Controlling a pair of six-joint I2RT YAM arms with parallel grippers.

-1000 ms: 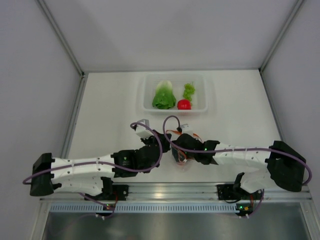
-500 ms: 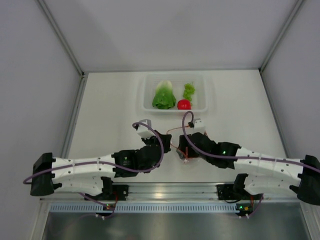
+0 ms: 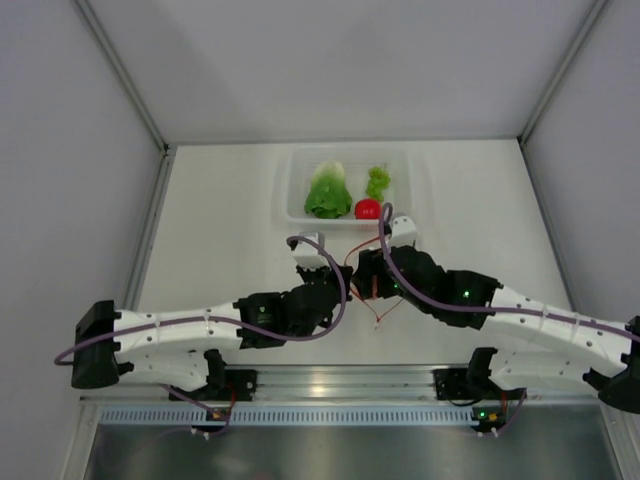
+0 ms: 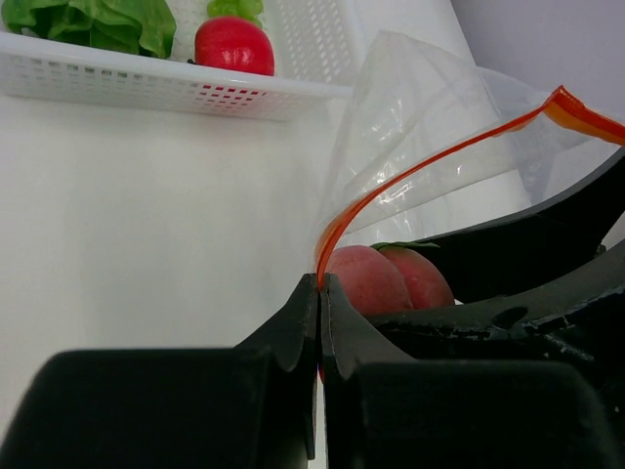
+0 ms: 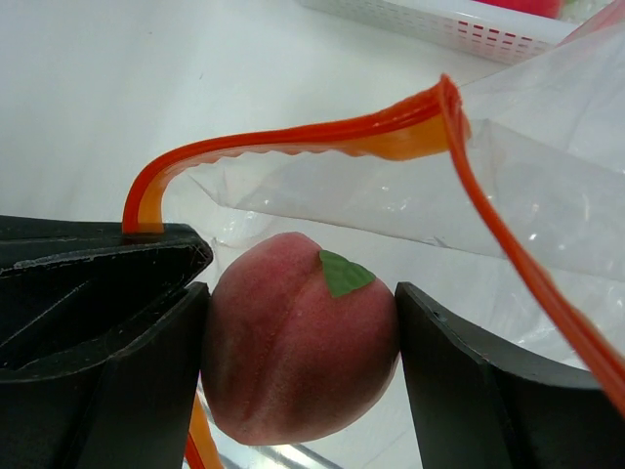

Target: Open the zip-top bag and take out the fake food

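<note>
At frame centre, the crinkly clear zip-top bag [image 4: 439, 117] gapes, orange strip [image 4: 422, 170] pinched in the left gripper [image 4: 319, 293]; right gripper [image 5: 298, 342] clamps the pink fruit [image 5: 283, 371]; open tabletop [image 4: 146, 215] left, tray [image 4: 146, 83] above.

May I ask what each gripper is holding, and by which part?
The left gripper pinches the clear crinkly plastic bag by its orange-red zip strip; the right gripper clamps the pinkish-red round plastic fruit across its sides.
</note>
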